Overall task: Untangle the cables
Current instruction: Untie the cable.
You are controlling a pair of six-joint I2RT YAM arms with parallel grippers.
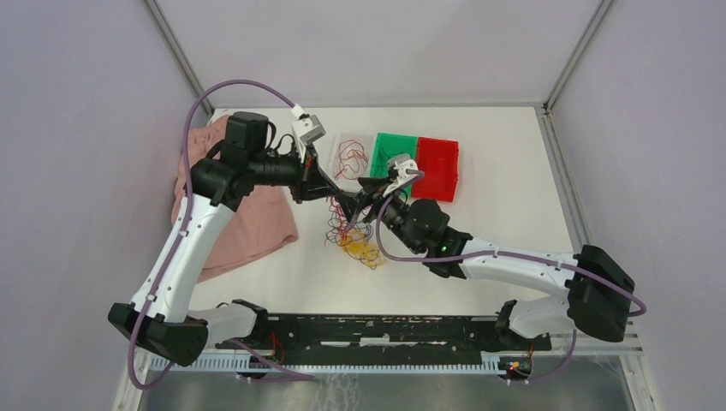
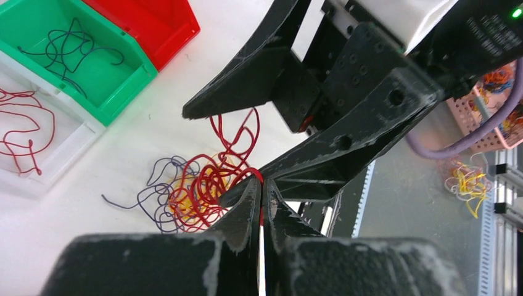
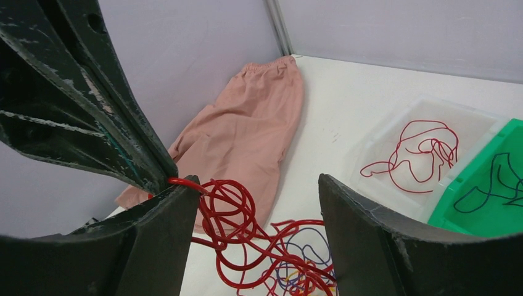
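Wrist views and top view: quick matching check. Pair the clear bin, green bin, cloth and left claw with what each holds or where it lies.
1 clear bin
2 green bin
3 cloth
4 left claw

A dark blue wire inside
B shut on a red cable
C red wire inside
D far left of the table

Pairs: 1-C, 2-A, 3-D, 4-B

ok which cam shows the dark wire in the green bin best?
Left wrist: the dark wire lies looped in the green bin, nearly all of it in frame. Right wrist catches only the bin's corner with part of the wire. Top external shows the bin, but the wire looks small there.
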